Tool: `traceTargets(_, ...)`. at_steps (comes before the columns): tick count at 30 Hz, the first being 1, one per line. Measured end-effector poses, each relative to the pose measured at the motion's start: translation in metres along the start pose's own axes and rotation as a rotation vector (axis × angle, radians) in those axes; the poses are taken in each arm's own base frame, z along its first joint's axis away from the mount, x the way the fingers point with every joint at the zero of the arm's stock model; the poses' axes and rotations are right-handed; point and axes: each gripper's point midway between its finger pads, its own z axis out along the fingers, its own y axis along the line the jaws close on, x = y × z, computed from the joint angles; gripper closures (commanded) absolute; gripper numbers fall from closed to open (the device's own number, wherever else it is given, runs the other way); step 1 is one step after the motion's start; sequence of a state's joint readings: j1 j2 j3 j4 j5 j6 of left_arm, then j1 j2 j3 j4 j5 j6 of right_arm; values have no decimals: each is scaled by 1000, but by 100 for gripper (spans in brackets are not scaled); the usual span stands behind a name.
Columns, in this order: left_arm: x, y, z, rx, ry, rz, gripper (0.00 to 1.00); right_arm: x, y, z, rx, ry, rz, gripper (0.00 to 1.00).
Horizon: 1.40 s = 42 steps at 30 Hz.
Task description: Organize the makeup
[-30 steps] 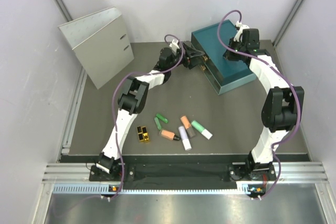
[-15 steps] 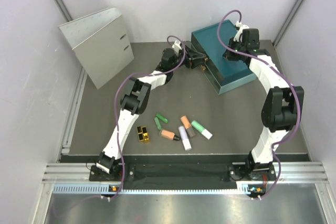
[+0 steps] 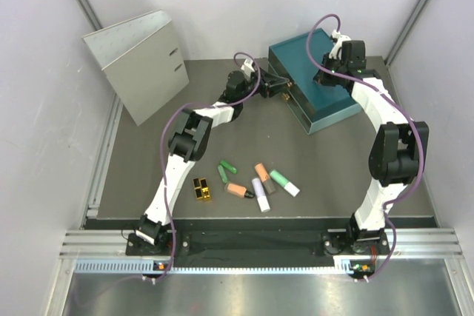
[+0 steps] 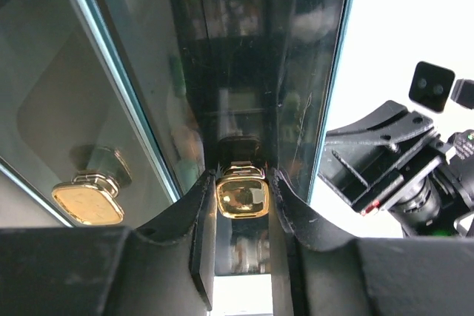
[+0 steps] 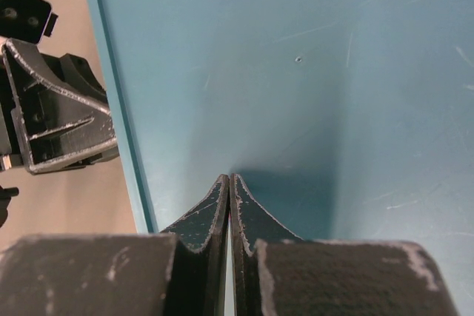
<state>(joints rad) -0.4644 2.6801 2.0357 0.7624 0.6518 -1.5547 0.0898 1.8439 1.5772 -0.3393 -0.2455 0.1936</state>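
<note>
The makeup lies loose on the mat near the front: a gold-and-black block (image 3: 200, 188), two green tubes (image 3: 225, 169), a peach-orange tube (image 3: 237, 190), a white-lilac tube (image 3: 261, 195), and a green tube with a white cap (image 3: 284, 182). Far from them, my left gripper (image 3: 284, 86) is at the front face of the teal drawer box (image 3: 329, 98). In the left wrist view its fingers (image 4: 241, 183) press both sides of a gold knob (image 4: 241, 199). My right gripper (image 5: 229, 180) is shut, tips on the box's teal top (image 5: 333, 72).
A grey box (image 3: 141, 64) stands at the back left. A second gold knob (image 4: 87, 201) sits on the drawer front beside the gripped one. Another orange tube (image 3: 261, 173) lies among the makeup. White walls enclose the mat on three sides.
My left gripper closed its fingers onto the gold knob. The right arm and the makeup have not moved.
</note>
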Motion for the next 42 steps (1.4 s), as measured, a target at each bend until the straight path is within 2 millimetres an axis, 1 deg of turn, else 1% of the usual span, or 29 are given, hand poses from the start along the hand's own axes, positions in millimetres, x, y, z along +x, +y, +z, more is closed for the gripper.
traceTargets(4,5,-1,-12,-9,-3,5,100,1,2,0,-12,4,1,100)
traceTargets(9,4,-3,-29,-29,11,10,100,1,3,0,-14,4,1,100)
traceTargets(19,6,-5,-49,-60,15,7,100,1,3,0,-15,3,1,100)
traceTargets(25,7,-6,-75,-73,-18,-2,100,1,3,0,-15,3,1,100)
traceTargets(34,11,-8,-104,-99,-48,-2,100,1,3,0,-17,4,2,100)
traceTargets(39,12,-8,-116,-107,-60,-1,100,1,3,0,-18,4,2,100)
traceTargets(42,13,-8,-120,-108,-57,5,100,1,3,0,-18,4,2,100)
